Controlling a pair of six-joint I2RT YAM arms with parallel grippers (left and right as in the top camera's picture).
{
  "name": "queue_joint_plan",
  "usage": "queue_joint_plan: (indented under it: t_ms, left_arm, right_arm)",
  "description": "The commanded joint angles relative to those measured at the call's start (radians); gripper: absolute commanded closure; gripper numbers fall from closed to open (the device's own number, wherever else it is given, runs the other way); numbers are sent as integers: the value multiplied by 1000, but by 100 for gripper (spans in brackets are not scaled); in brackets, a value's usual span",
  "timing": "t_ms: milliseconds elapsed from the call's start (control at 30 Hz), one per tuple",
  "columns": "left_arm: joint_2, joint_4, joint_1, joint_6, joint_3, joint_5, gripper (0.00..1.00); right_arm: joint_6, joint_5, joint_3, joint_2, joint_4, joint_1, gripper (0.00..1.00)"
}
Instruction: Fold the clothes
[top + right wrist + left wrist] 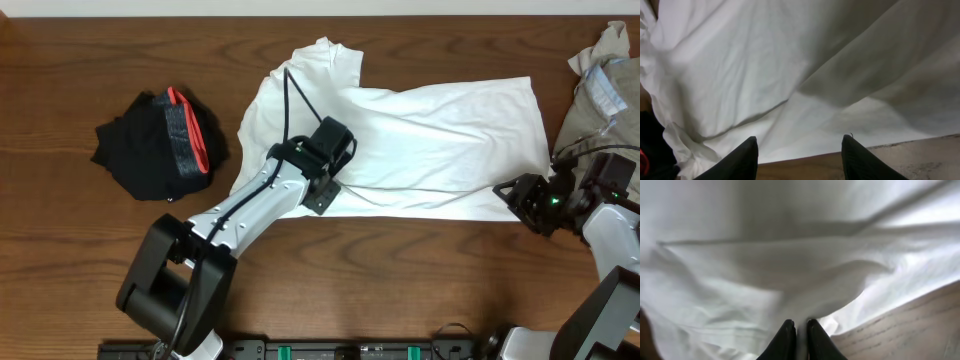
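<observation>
The white T-shirt (pixel 420 130) lies spread across the middle of the table, with its sleeves to the left and its hem to the right. My left gripper (pixel 338 150) is down on the shirt's front part. In the left wrist view the left gripper (pixel 800 325) is shut, with a thin fold of the white T-shirt (pixel 790 270) pinched between its fingers. My right gripper (pixel 520 195) sits at the hem's near right corner. In the right wrist view the right gripper (pixel 800 142) is open, and the white T-shirt (pixel 790 65) edge lies just beyond its tips.
A black garment (pixel 160 145) with a grey-and-red band lies bunched at the left. A khaki-beige garment (pixel 600 90) is heaped at the far right, behind the right arm. Bare wooden table (pixel 400 280) runs along the front.
</observation>
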State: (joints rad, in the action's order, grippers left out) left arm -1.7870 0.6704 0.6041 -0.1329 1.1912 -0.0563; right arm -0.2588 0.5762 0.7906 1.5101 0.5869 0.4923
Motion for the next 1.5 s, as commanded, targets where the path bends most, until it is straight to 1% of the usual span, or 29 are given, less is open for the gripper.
queue_joint_plan:
  t_ms: [0,233,300,367,600,800,867,900,933,967,1000,1033,1067,1100,1200,1233,1300,1367,1467]
  left_arm:
    - [23,-11,2,-41,41,-50,87]
    - [19,-135,2,-182,41,-50,91]
    - [18,-166,2,-217,41,-50,94]
    - [13,-199,2,-254,41,-50,94]
    - [-25,-273,1,-285,41,-50,94]
    - [-92,-330,1,-309,41,-69,93]
    - [-105,-336,2,-308,41,-69,83]
    - [-105,-336,2,-306,41,-72,72]
    - [-100,-335,2,-283,42,-92,59]
    - [-91,-335,2,-244,45,-127,47]
    - [-76,-323,2,-191,51,-175,42]
    - [-59,-301,2,-147,58,-205,29]
    - [-38,-271,2,-101,63,-217,21]
    - [-15,-238,2,-53,64,-216,19]
    - [41,-123,2,76,64,-209,18]
    - [47,-76,2,105,64,-183,19]
    - [46,-10,1,127,60,-130,22]
    - [39,24,1,154,40,-119,23]
    - [29,3,-6,153,-5,-120,23]
  right_arm:
    - [13,11,13,4,0,-7,48]
    - [13,11,13,4,0,-7,47]
    - [13,11,13,4,0,-7,48]
    - [13,11,13,4,0,-7,48]
    - [13,11,13,4,0,-7,48]
    - [13,11,13,4,8,-7,47]
    - [13,11,13,4,11,-8,47]
    - [13,11,13,4,13,-8,47]
    - [13,11,13,4,16,-7,47]
    - [13,11,13,4,18,-7,47]
    - [13,11,13,4,20,-7,47]
    - [13,11,13,4,21,-7,47]
    - [13,11,13,4,23,-7,47]
    - [13,11,13,4,24,-7,47]
    - [13,11,13,4,26,-7,47]
    - [13,11,13,4,25,-7,47]
    - [13,10,13,4,23,-7,47]
    - [13,11,13,4,20,-7,46]
    - [13,11,13,4,19,-8,47]
